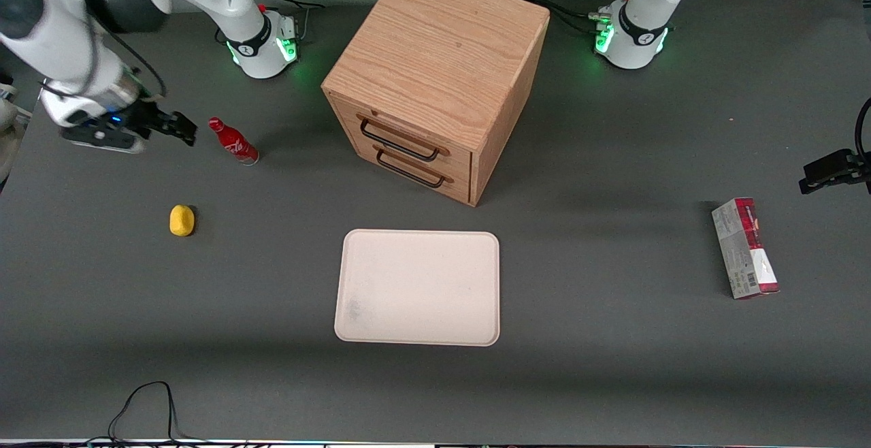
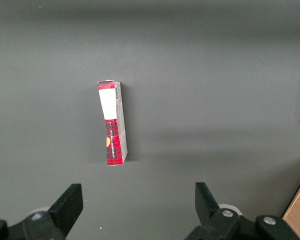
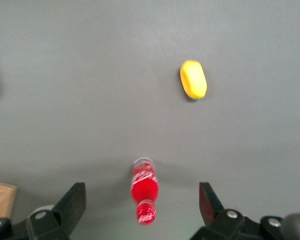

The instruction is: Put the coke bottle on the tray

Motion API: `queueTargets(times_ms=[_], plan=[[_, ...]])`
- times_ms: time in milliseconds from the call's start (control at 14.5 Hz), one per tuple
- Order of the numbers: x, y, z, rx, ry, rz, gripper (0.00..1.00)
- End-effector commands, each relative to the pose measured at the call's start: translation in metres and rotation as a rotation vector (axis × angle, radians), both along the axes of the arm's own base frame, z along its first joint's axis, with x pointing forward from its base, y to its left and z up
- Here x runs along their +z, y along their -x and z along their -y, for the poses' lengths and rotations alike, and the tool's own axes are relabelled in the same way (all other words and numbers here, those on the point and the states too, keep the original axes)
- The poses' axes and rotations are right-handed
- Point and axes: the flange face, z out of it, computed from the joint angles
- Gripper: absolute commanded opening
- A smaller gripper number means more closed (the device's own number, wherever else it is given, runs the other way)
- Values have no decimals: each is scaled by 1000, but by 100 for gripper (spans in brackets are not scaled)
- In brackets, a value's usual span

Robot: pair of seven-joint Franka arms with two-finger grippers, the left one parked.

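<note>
Dark grey counter (image 1: 612, 380) fills the scene and carries everything on it. At the working arm's end, about nine o'clock on the counter, the gripper (image 1: 182, 128) hangs above the surface with its jaws spread wide and holding nothing; the wrist camera shows its two fingers (image 3: 75, 200) well apart with the coke bottle (image 3: 144, 191) lined up between them. That coke bottle (image 1: 233, 141) stands upright on the counter just beside the gripper, not touching it, at about ten o'clock from the tray. A yellow lump (image 1: 182, 220) lies nearer the front camera than the bottle, at roughly seven o'clock from it. The wooden drawer cabinet (image 1: 435, 80) sits mid-counter at twelve o'clock from the tray (image 1: 354, 257), which lies bare in front of its drawers. A red-and-grey carton (image 1: 745, 248) lies toward the parked arm's end.
</note>
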Motion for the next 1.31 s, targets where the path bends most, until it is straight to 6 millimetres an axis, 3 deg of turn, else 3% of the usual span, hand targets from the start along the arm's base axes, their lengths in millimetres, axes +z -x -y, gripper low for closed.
queueTargets(times_ms=[0, 69, 206, 413, 550, 757, 1032, 1238], plan=[[105, -18, 4, 52, -46, -36, 100], [129, -18, 7, 46, -47, -48, 100], [153, -14, 6, 48, -63, -51, 100], [146, -4, 1, 64, -62, -114, 100], [106, 11, 0, 124, -76, -199, 100], [30, 44, -1, 151, -87, -172, 100], [-64, 57, -9, 166, -84, -167, 100], [-119, 78, -13, 193, -65, -134, 100]])
